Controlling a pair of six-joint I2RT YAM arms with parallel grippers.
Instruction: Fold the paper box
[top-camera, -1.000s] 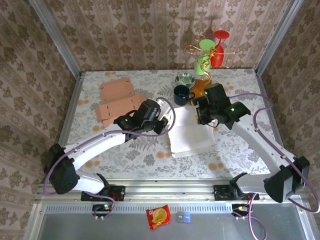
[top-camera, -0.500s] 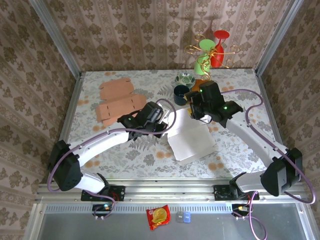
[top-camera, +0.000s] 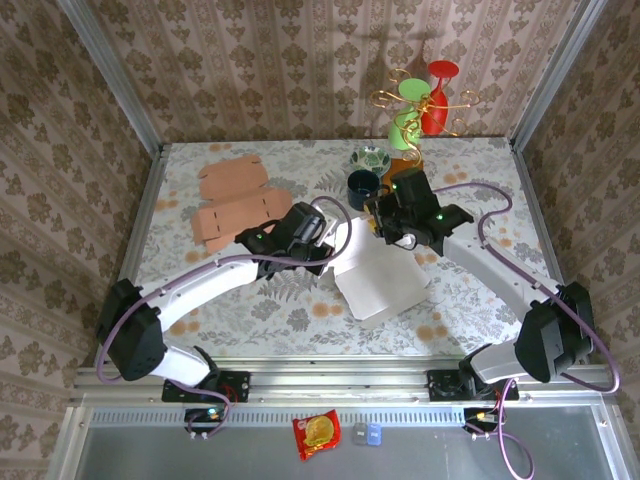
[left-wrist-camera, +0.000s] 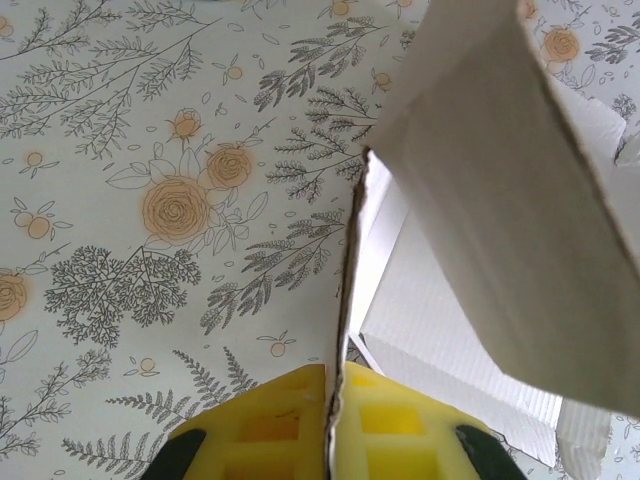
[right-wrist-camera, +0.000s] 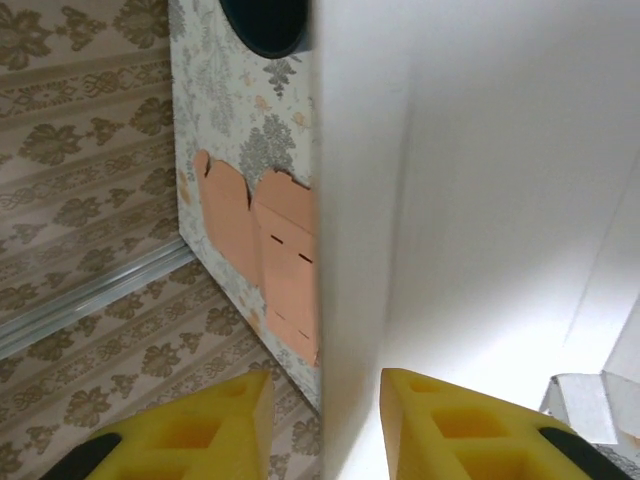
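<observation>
Top external view | paper box (top-camera: 382, 280) lying at centre of tabletop (top-camera: 250, 310), having swung leftward | left gripper (left-wrist-camera: 333, 385) staying clamped on left flap (left-wrist-camera: 345, 300) | right gripper (right-wrist-camera: 325, 390) narrowing, fingers still apart astride far panel (right-wrist-camera: 450, 200) | panel fold likely beginning

mug: dark blue (top-camera: 362, 186), my landmark, on the far half of the table
bowl: patterned (top-camera: 371, 158), just beyond the mug
wire rack: gold (top-camera: 420, 100), green and red cups on it, beyond the mug and to its right
orange thing: (top-camera: 400, 172) just right of the mug, I can't tell what
brown card flats: two (top-camera: 235, 205), lying flat, well left of the mug
tablecloth: floral (top-camera: 270, 310), under the mug
snack packet: red (top-camera: 316, 433), well nearer me than the mug, off the cloth
</observation>
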